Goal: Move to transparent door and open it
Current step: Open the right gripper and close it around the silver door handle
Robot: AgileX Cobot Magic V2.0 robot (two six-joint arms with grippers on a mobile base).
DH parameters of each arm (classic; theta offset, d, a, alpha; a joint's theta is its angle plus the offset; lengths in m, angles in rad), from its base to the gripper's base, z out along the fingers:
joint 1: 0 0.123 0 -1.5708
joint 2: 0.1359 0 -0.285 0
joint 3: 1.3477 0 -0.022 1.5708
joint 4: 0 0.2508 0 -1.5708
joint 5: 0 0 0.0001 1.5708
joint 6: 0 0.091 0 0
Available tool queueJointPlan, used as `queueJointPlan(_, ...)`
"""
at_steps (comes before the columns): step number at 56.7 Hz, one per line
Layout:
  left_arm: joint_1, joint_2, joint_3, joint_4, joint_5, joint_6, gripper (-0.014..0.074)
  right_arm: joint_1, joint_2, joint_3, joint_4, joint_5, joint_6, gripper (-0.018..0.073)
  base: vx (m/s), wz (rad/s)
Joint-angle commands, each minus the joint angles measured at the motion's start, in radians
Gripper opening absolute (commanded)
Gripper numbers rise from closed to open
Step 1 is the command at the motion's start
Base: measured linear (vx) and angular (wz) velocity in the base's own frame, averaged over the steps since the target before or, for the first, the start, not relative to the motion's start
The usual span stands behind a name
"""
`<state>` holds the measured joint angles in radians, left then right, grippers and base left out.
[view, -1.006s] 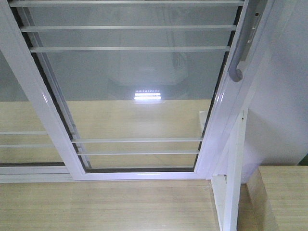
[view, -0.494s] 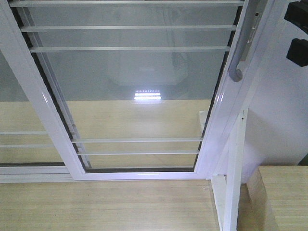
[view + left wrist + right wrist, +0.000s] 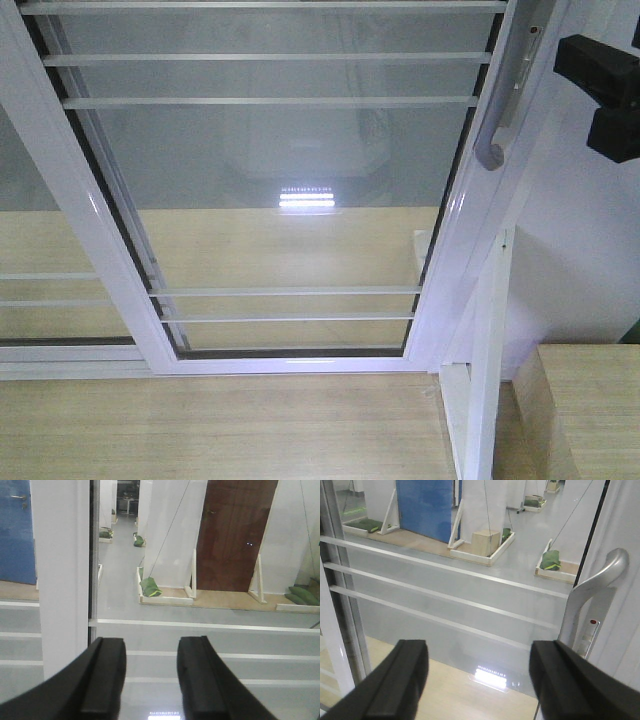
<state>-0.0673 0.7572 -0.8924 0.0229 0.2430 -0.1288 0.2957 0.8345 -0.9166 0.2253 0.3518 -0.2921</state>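
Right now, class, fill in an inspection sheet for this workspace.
Surface: pale wood floor in front of the door.
Job's things: transparent door, white frame, thin horizontal bars; curved silver handle on its right stile, untouched.
Clutter: green bags and a cardboard box beyond the glass.
Hands: left hand open, empty; right hand open, empty, near the handle, apart from it.
Cables: thin slanting lines beyond the glass; kind unclear.
Surroundings: white upright post right of the door; brown door and blue panel behind.
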Motion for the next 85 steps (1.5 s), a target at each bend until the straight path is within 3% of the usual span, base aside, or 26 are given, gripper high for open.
queueJointPlan(1, -0.003, 0.0, -0.036, -0.011, -0.064, -0.007, 0.0474, 0.002, -0.003, -0.036, 0.004, -0.118, -0.01, 0.0613, 0.0, 0.0)
queueJointPlan(12, -0.003, -0.005, -0.036, -0.011, -0.045, -0.007, 0.0478, 0.0, 0.01, -0.036, -0.012, -0.177, -0.01, 0.0599, 0.0, 0.0)
queueJointPlan(20, -0.003, -0.005, -0.036, -0.01, -0.038, -0.007, 0.0478, -0.008, 0.02, -0.036, -0.137, -0.169, 0.003, 0.0555, 0.0, 0.0)
queueJointPlan(27, -0.003, -0.005, -0.036, -0.007, -0.017, -0.007, 0.0478, -0.091, 0.02, -0.036, -0.212, -0.155, 0.081, 0.0546, 0.0, 0.0)
queueJointPlan(28, -0.003, -0.005, -0.036, -0.007, -0.013, -0.007, 0.0478, -0.15, 0.031, -0.036, -0.225, -0.156, 0.137, 0.0546, 0.0, 0.0)
queueJointPlan(33, -0.003, -0.005, -0.036, -0.007, -0.014, -0.007, 0.0478, -0.189, 0.062, -0.036, -0.225, -0.155, 0.167, 0.0546, 0.0, 0.0)
queueJointPlan(42, -0.003, -0.005, -0.036, -0.007, -0.014, -0.007, 0.0478, -0.188, 0.183, -0.036, -0.225, -0.209, 0.168, 0.0546, 0.0, 0.0)
queueJointPlan(57, -0.003, -0.005, -0.036, -0.007, -0.009, -0.007, 0.0478, -0.188, 0.432, -0.047, -0.225, -0.491, 0.168, 0.0546, 0.0, 0.0)
queueJointPlan(68, -0.003, -0.005, -0.036, -0.007, 0.023, -0.007, 0.0478, -0.188, 0.613, -0.124, -0.225, -0.642, 0.171, 0.0546, 0.0, 0.0)
queueJointPlan(85, -0.002, -0.005, -0.036, -0.001, 0.03, -0.006, 0.0478, -0.188, 0.835, -0.277, -0.225, -0.728, 0.172, 0.0541, 0.0, 0.0)
